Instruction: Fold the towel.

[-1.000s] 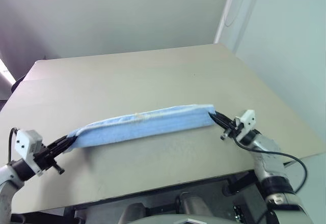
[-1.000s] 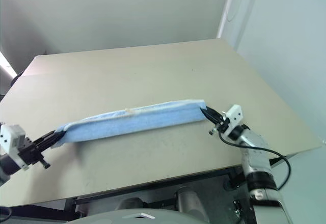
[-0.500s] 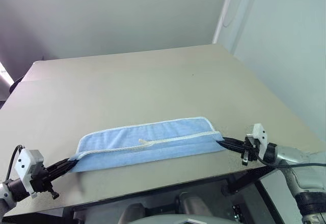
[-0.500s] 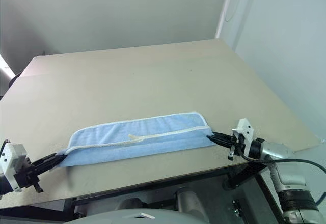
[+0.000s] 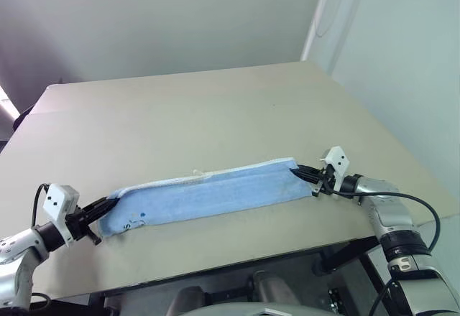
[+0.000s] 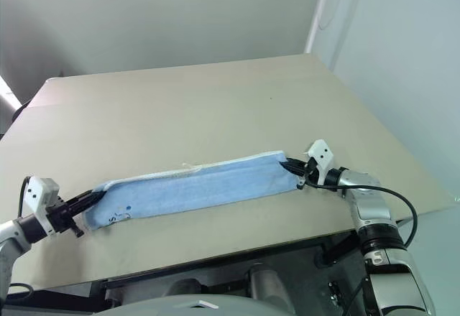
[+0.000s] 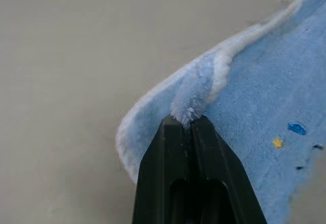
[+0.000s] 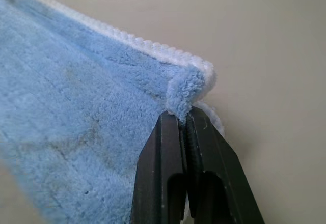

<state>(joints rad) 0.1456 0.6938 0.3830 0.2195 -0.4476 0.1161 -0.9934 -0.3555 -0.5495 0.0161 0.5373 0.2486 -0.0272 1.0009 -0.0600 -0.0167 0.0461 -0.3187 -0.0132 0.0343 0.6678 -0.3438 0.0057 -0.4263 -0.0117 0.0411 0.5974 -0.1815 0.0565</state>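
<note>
The towel (image 5: 205, 194) now lies folded as a narrow band on the table (image 5: 215, 115), already folded half a second ago. Both its pinched ends, in the left gripper (image 5: 106, 205) and right gripper (image 5: 302, 173), sit farther in from the table's near edge.

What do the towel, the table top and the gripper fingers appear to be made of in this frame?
Towel: soft terry cloth, light blue, with a fuzzy looped pile and a white stitched hem.
Table: a smooth, matte beige board, perhaps laminate; no grain shows, so this stays uncertain.
Fingers of the left gripper and right gripper: black, hard and slightly glossy, likely moulded plastic, pinching the towel's corners.
</note>
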